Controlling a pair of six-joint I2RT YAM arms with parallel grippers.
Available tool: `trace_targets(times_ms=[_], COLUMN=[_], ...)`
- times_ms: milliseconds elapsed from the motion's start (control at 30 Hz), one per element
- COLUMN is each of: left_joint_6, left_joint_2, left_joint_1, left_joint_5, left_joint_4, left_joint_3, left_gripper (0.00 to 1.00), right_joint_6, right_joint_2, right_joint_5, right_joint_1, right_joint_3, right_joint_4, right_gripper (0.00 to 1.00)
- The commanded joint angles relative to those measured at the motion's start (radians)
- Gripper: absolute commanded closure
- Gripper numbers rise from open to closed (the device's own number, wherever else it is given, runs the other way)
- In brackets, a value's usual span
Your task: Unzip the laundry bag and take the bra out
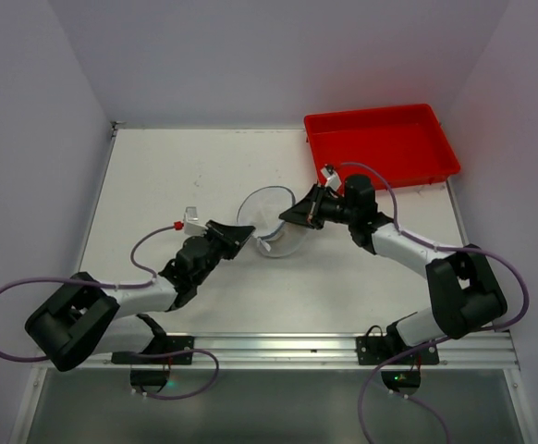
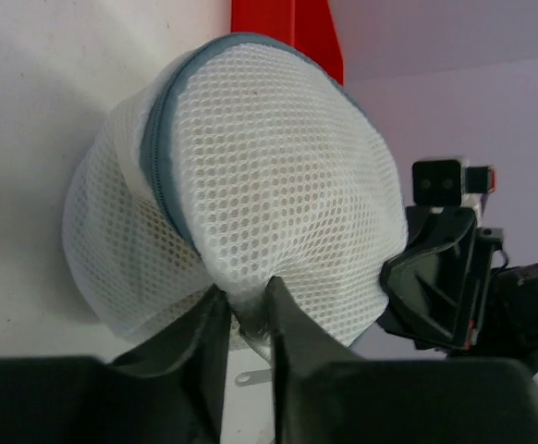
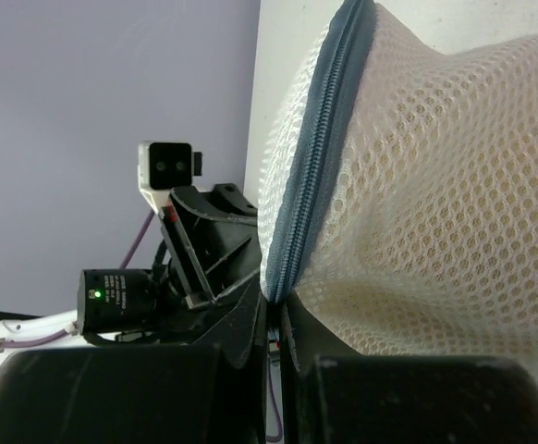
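Observation:
The laundry bag, a round white mesh pouch with a blue-grey zipper band, stands on edge in the middle of the table between both grippers. My left gripper is shut on a pinch of its mesh at the left side. My right gripper is shut on the zipper band's end at the right side. The bag also fills the left wrist view. The zipper looks closed. The bra is hidden; only pale bulk shows through the mesh.
A red rectangular tray lies at the back right of the white table. White walls enclose the table on left, back and right. Each wrist view shows the other arm's gripper behind the bag.

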Motion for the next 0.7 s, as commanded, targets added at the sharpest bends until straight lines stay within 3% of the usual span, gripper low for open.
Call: trace_targets(times_ms=[0, 100, 233, 300, 400, 667], left_joint_6=[0.039, 0.055, 0.108, 0.144, 0.164, 0.176], left_joint_2=[-0.006, -0.057, -0.160, -0.194, -0.211, -0.152], left_joint_1=[0.005, 0.005, 0.001, -0.008, -0.019, -0.061], left_joint_5=[-0.030, -0.007, -0.042, -0.064, -0.085, -0.134], left_joint_4=[0.125, 0.049, -0.312, -0.489, -0.622, -0.728], left_joint_3=[0.010, 0.023, 0.144, 0.225, 0.304, 0.407], left_gripper=[0.86, 1.00, 1.00, 1.00, 1.00, 1.00], right_joint_6=[0.023, -0.033, -0.214, -0.317, -0.437, -0.494], right_joint_2=[-0.020, -0.029, -0.101, -0.189, -0.285, -0.478], right_joint_5=[-0.030, -0.007, 0.132, 0.219, 0.402, 0.695], right_joint_1=[0.003, 0.002, 0.005, 0.015, 0.063, 0.256], right_joint_3=[-0.018, -0.020, -0.032, -0.047, -0.048, -0.026], right_joint_4=[0.063, 0.027, -0.079, -0.164, -0.274, -0.449], right_gripper=[1.00, 1.00, 0.98, 0.86, 0.67, 0.38])
